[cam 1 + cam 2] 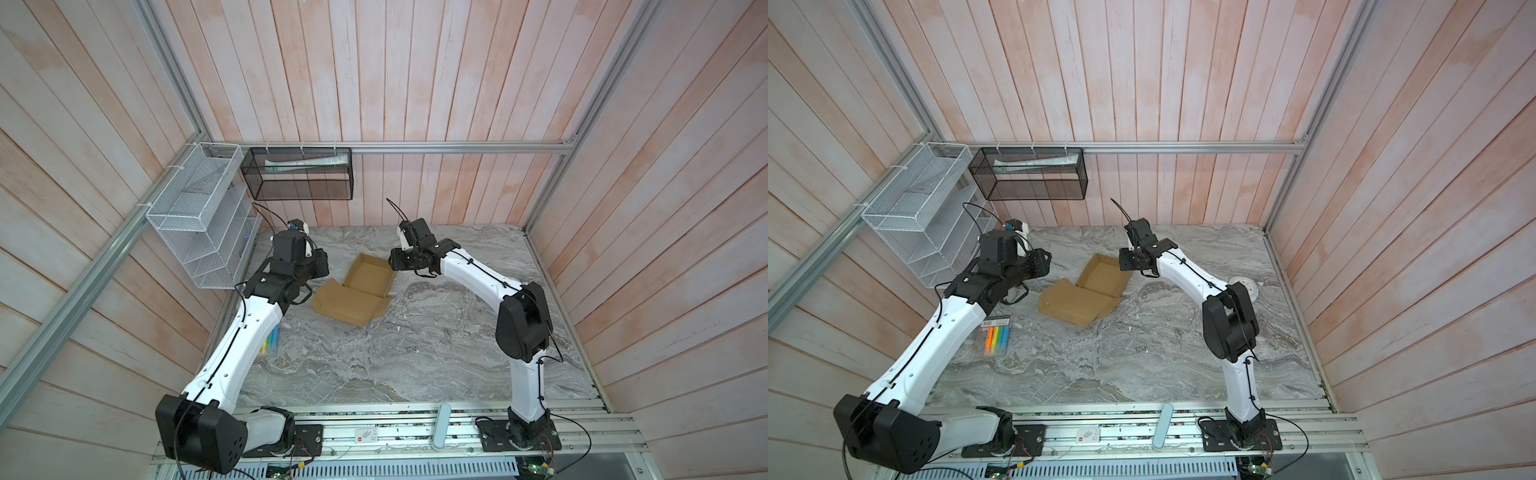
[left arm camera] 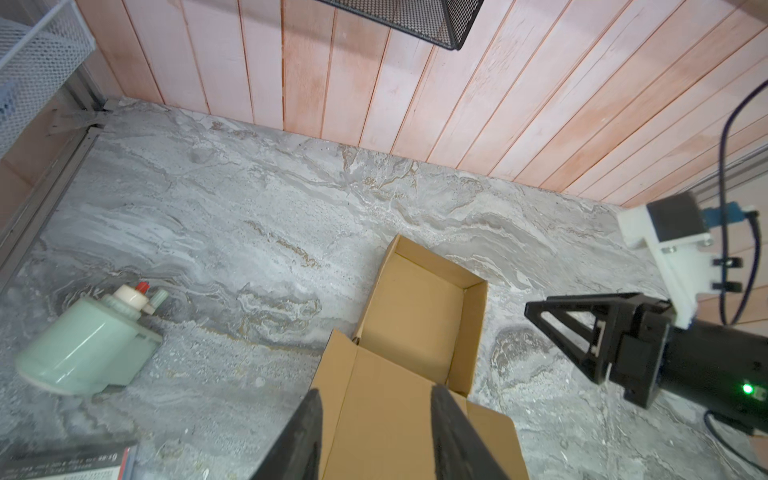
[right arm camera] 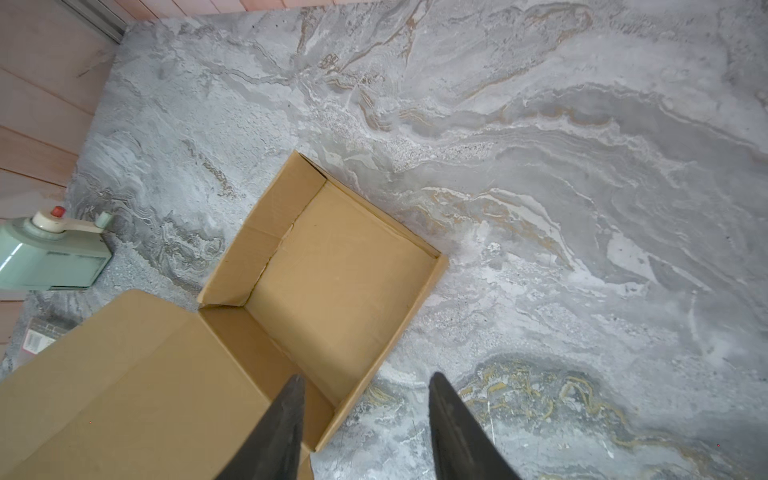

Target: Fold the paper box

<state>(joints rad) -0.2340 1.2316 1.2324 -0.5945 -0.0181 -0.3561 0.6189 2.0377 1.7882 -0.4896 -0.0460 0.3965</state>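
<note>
Toward the back of the marbled surface point(image 1: 415, 353) sits the paper box point(image 1: 357, 291) — tray walls up, lid panel lying flat beside it. My left hand point(image 2: 376, 390) hangs over that lid and my right hand point(image 3: 366, 376) over a tray corner, both spread and empty. Closing the lid looks next, which calls for getting under its free edge. Pale plank walls point(image 1: 415, 83) enclose the cell.

Paper box point(image 1: 351, 297): plain brown throughout, no print. Tabletop point(image 1: 415, 357): grey marble pattern w/ white and tan veins. Walls point(image 1: 415, 83): whitewashed pink planks. Wire rack point(image 1: 195, 216): white mesh. Basket point(image 1: 299, 174): black mesh. Arms point(image 1: 245, 332): white shells, black joints. Marker pack point(image 1: 997, 338): orange, yellow, green, blue stripes. Canister point(image 2: 89, 345): pale green, cream top, red cap.
</note>
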